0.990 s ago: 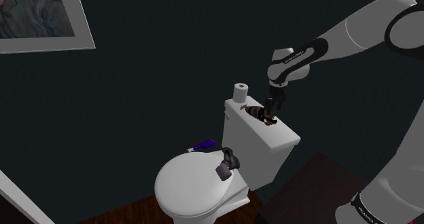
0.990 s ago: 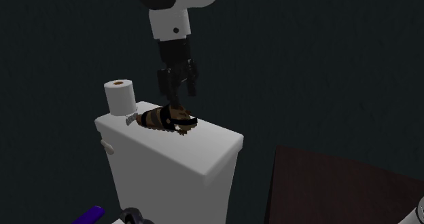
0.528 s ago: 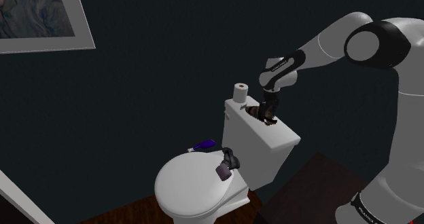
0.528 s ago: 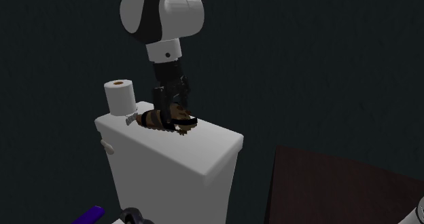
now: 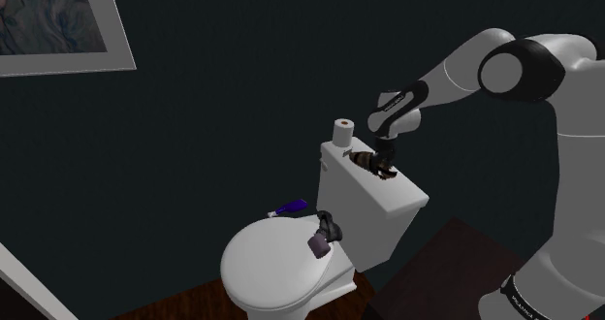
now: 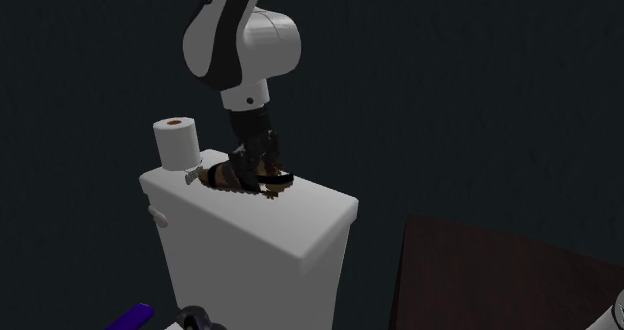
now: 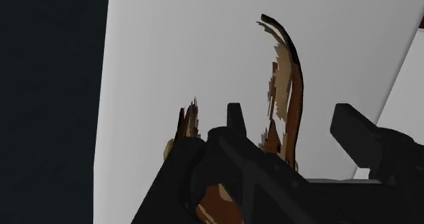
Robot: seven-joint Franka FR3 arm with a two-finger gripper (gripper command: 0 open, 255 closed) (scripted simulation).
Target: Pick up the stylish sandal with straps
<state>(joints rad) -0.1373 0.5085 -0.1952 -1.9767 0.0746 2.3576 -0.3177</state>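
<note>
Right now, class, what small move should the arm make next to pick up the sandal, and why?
Probably close the tool on the brown strappy sandal: its fingers stand apart astride the sandal, low on the white toilet tank lid, nothing gripped yet.

Claw (image 6: pixel 256 164) at sandal (image 6: pixel 230 178) on toilet tank (image 6: pixel 300 223)

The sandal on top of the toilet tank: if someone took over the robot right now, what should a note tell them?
Tool: down at the brown, black-strapped sandal; whether it is closed on it cannot be seen.
Sandal: lying on the white toilet tank lid, beside the toilet paper roll.
Done: approach to the sandal.
Left: confirm the grip, then lift the sandal off the lid.
</note>
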